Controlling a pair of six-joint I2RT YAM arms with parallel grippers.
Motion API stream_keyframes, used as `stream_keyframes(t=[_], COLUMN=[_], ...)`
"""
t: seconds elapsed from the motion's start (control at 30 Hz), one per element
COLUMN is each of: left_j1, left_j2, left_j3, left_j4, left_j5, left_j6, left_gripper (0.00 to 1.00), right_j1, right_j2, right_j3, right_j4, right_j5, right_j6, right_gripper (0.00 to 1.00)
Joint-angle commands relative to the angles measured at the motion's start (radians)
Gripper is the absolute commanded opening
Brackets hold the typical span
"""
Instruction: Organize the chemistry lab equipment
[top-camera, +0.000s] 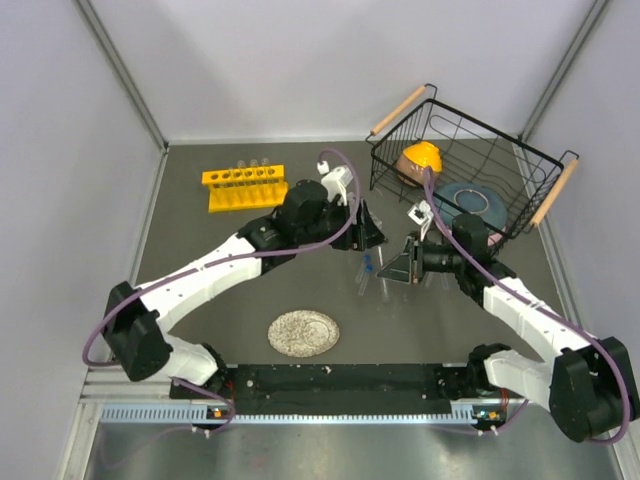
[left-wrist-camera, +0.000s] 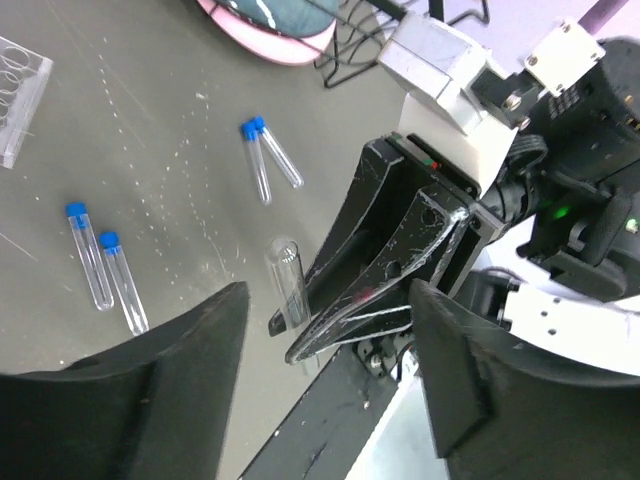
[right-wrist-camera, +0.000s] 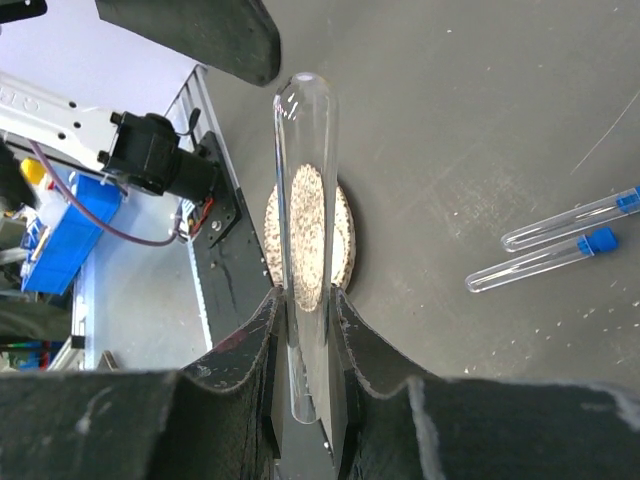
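My right gripper (right-wrist-camera: 305, 300) is shut on a thin clear glass test tube (right-wrist-camera: 305, 150), which sticks out from between the fingers above the table. The same tube (left-wrist-camera: 288, 280) and the right gripper (left-wrist-camera: 345, 310) show in the left wrist view. My left gripper (left-wrist-camera: 328, 295) is open and empty, just above and beside the right gripper. Several blue-capped vials (left-wrist-camera: 125, 282) lie loose on the table, two of them in the right wrist view (right-wrist-camera: 545, 262). The yellow tube rack (top-camera: 243, 186) stands at the back left. The clear grid rack (left-wrist-camera: 20, 100) lies beyond the vials.
The black wire basket (top-camera: 465, 170) with wooden handles stands at the back right and holds an orange object and a blue dish. The round speckled plate (top-camera: 303, 333) lies near the front edge, and it shows behind the tube in the right wrist view (right-wrist-camera: 345, 235).
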Motion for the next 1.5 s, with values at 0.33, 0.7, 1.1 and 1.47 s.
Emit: stream_keyframes(t=[0.33, 0.7, 1.1, 1.47], left_j1=[-0.009, -0.035, -0.043, -0.043], left_j2=[0.157, 0.214, 0.231, 0.214], left_j3=[0.192, 0.250, 0.264, 0.229], left_j4=[-0.206, -0.279, -0.299, -0.246], left_j5=[0.097, 0.055, 0.080, 0.135], left_j6=[0.084, 0.121, 0.139, 0.136], left_gripper=[0.52, 0.44, 0.31, 0.06], right_j1=[0.026, 0.040, 0.056, 0.056], right_j2=[-0.030, -0.039, -0.046, -0.049], right_j3=[0.056, 0.056, 0.057, 0.056], right_j4=[-0.004, -0.021, -0.035, -0.036], right_j5=[0.007, 0.025, 0.038, 0.015], right_j6=[-0.084, -0.116, -0.148, -0.173], right_gripper=[0.09, 0.09, 0.09, 0.15])
